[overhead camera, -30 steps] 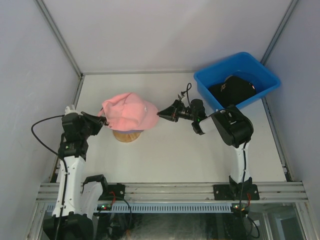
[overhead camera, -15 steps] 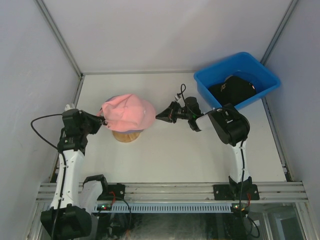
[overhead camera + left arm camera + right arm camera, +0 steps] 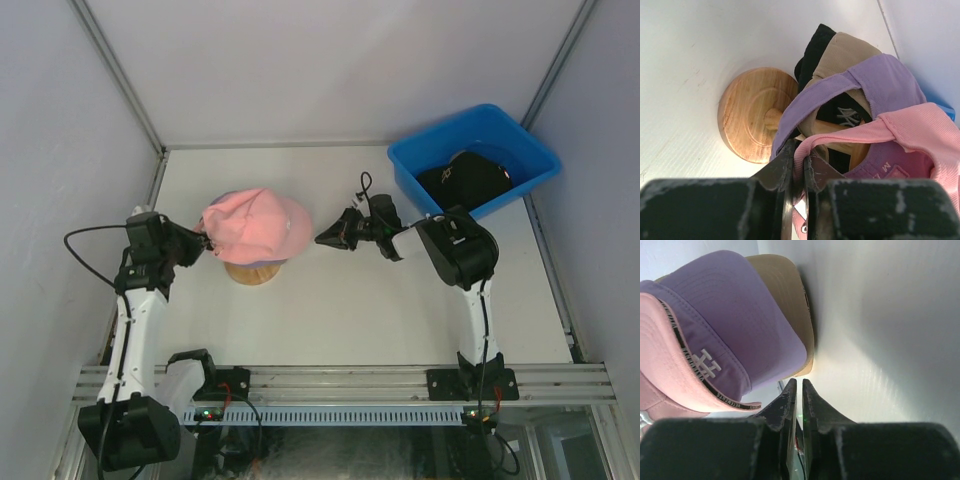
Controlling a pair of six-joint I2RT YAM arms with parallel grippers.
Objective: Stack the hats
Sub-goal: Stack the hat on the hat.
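Spreading across most of the overhead view, the white table (image 3: 350, 310) carried everything else. At its far right corner sat the blue bin (image 3: 405, 172), and a black hat (image 3: 470, 180) lay inside it. Left of centre, a stack of hats sat on the wooden stand (image 3: 255, 272), whose round base rested flat on the table. The pink hat (image 3: 255, 222) formed the top of that stack, its brim pointing right toward the right arm. Under it, the right wrist view showed the purple hat (image 3: 725, 305) and then the tan hat (image 3: 785, 300), their brims nested one beneath the next. The left wrist view also showed a second black hat (image 3: 812, 50) at the back edge of the pile, next to the tan one. The left gripper (image 3: 205, 240) reached in from the left side of the stack. Its fingers were clamped on the rear band of the pink hat, with the pink fabric passing between them. The right gripper (image 3: 322, 238) lay low over the table just beside the pink brim and apart from it, its two fingers pressed together with nothing between them. Smallest of all, a white embroidered logo (image 3: 706, 362) showed on purple fabric just beside the edge of the pink brim.
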